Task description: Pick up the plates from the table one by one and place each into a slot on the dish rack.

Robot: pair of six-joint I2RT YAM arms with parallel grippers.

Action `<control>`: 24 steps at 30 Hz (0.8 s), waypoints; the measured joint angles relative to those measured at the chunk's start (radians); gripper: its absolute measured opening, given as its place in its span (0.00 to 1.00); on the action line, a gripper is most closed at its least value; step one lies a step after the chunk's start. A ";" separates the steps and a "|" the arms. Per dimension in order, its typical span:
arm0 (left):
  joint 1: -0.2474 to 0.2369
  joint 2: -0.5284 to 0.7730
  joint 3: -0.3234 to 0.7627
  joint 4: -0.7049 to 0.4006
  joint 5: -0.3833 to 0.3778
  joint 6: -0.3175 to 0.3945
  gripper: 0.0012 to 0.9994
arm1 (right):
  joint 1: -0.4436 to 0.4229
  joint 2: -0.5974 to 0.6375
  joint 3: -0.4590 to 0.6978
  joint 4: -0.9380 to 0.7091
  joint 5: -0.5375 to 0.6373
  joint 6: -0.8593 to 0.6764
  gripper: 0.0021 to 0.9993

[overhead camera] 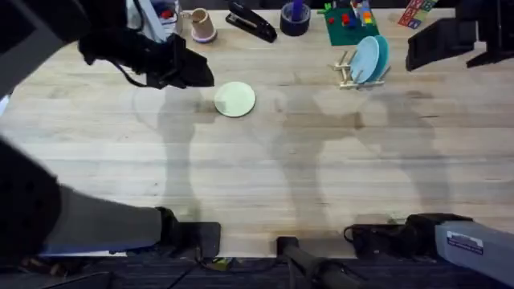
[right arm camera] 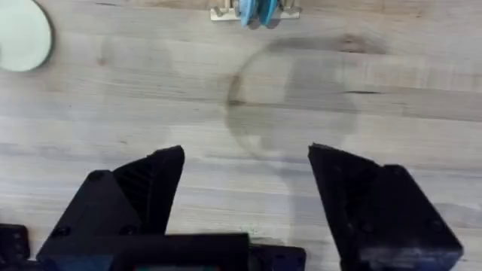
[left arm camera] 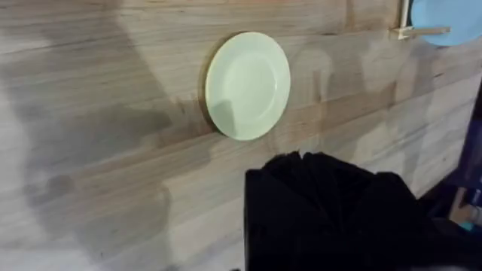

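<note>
Your pale cream-yellow round plate (overhead camera: 235, 99) lies flat on the light wood butcher-block counter (overhead camera: 265, 177), left of the small dowel dish rack (overhead camera: 350, 71) — whose slot already holds the light blue plate (overhead camera: 368, 58) upright. Left gripper (overhead camera: 197, 72) hovers just beside the cream plate; it's shut. Right gripper (right arm camera: 245, 177) spread wide, empty.

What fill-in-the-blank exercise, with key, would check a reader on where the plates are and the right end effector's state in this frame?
1. The cream-yellow plate lies flat on the ____.
2. The light blue plate stands on edge in the ____.
3. The right end effector has its fingers ____, with nothing between them.
4. Counting all, the plates in view number ____.

Missing words: table; dish rack; open; three
</note>
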 joint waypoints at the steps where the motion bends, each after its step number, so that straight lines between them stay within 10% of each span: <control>1: 0.000 0.025 0.000 0.007 0.011 0.006 0.04 | 0.000 0.000 0.000 0.000 0.000 0.000 1.00; 24: 0.007 0.402 0.001 0.185 0.132 0.053 0.04 | 0.000 0.000 0.000 0.003 0.000 0.000 1.00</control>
